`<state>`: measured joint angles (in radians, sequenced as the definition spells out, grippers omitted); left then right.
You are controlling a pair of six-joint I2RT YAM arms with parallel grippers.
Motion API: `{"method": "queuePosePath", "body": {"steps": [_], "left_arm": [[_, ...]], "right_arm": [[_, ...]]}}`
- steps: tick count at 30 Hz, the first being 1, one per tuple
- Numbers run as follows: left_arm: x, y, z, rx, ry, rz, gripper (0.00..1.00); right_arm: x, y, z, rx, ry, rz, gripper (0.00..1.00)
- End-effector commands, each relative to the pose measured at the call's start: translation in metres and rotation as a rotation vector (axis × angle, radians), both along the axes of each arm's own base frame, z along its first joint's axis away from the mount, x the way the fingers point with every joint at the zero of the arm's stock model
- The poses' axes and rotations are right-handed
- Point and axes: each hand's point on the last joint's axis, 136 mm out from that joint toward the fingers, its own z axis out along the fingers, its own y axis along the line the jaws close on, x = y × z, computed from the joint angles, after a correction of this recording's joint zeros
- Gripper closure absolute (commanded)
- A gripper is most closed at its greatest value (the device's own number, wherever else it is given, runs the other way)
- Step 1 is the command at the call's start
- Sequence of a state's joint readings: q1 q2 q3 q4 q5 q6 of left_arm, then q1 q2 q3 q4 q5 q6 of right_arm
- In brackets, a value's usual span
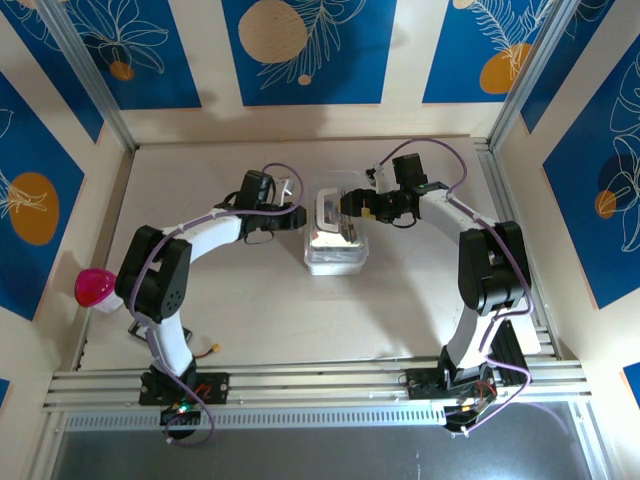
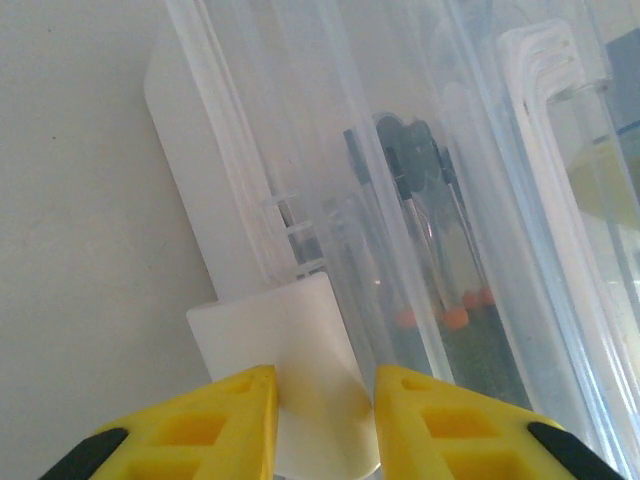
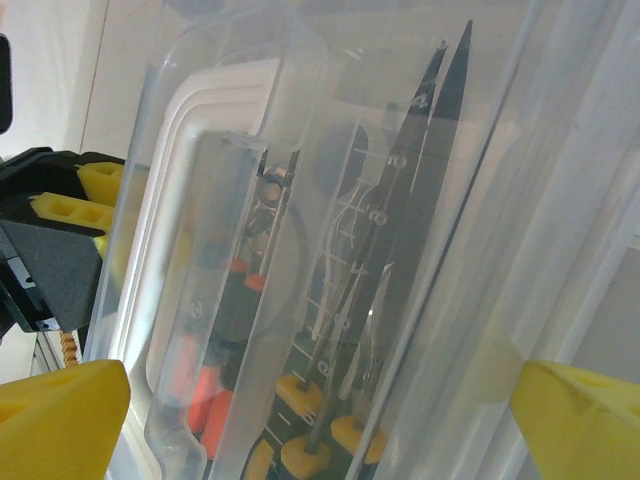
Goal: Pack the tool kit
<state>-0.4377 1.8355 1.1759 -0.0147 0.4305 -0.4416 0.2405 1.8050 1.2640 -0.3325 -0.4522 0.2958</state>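
Now pinching the white latch tab (image 2: 290,345) of the tool kit (image 1: 336,238) with the left gripper (image 2: 320,420), from 9 o'clock of the case, yellow fingers (image 2: 220,425) pressed on both sides of the tab. Straddling the clear case from 3 o'clock with the right gripper (image 3: 320,415), jaws spread wide; cannot tell any contact. Lying near centre of the table (image 1: 250,300), orange-handled screwdrivers (image 3: 205,395) visible inside.

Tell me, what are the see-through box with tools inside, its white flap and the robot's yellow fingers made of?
Clear rectangular tool case: looks like glossy transparent plastic, since the tools show through its ribbed walls.
White latch flap: likely smooth opaque plastic, softly shiny.
Yellow fingers: probably matte hard plastic, with moulded square pockets.
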Motion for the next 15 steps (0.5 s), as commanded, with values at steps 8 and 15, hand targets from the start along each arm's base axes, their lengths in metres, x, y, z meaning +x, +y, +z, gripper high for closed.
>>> {"method": "queuePosePath", "body": {"steps": [8,15], "left_arm": [[-0.007,-0.032,0.025,-0.172,-0.037,-0.085,0.70],[-0.007,-0.035,0.031,-0.217,-0.041,-0.088,0.70]], "right_arm": [[-0.040,0.018,-0.042,-0.014,0.214,0.079,0.00],[-0.040,0.019,-0.043,-0.015,0.220,0.084,0.00]]}}
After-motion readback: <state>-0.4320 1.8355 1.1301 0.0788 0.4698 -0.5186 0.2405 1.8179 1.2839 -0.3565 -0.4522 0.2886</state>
